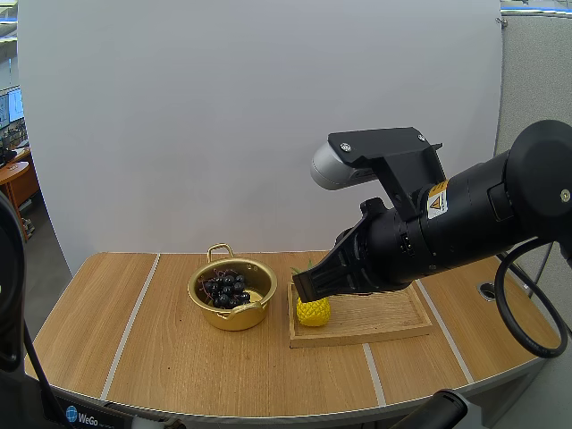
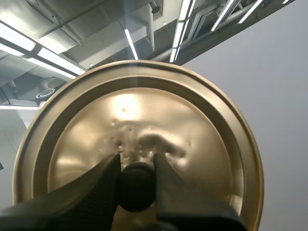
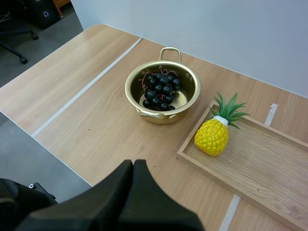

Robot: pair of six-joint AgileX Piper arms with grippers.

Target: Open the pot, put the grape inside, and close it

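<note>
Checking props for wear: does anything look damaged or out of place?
The lid, held by its knob in the left gripper, is slightly dented near that knob. A toy pineapple sits on the wooden tray, foreign to the task.

We see bright, even light from above — soft shadows sit under the pot [image 1: 234, 318] on the table [image 1: 134, 340], and glare blooms on the lid [image 2: 139, 120].

Left tool [image 2: 136, 162] pinches the lid [image 2: 144, 110] by its knob; right tool [image 3: 134, 166] hangs with fingers pressed together.
</note>
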